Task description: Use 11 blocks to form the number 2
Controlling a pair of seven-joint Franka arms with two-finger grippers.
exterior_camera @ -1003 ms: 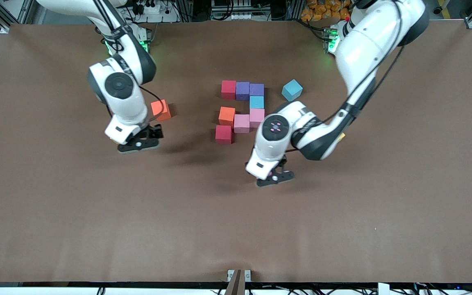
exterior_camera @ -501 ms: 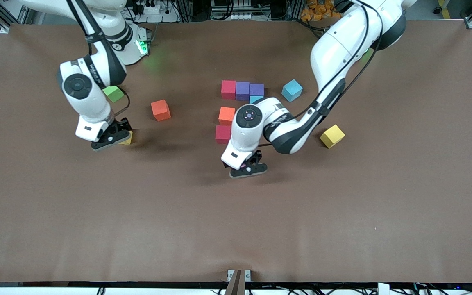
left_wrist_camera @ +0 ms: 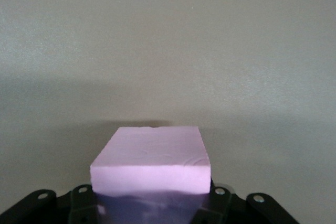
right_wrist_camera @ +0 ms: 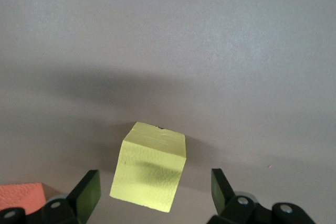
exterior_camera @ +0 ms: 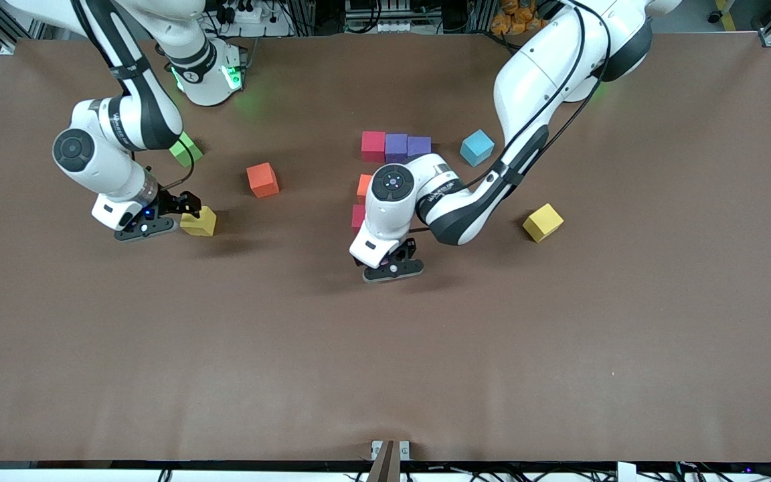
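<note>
Tabletop: yellow block (right_wrist_camera: 149, 167) below open right fingers (right_wrist_camera: 84, 192) (untouched)

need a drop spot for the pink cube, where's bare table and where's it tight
Bare: the wide stretch of table nearer the front camera than both hands. Also between the orange cube and the red cube. Crowded: around the block cluster, where the left hand holds the pink cube.

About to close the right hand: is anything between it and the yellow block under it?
Nothing visible. The right hand is open, its fingers still well above the yellow block on the bare table.
</note>
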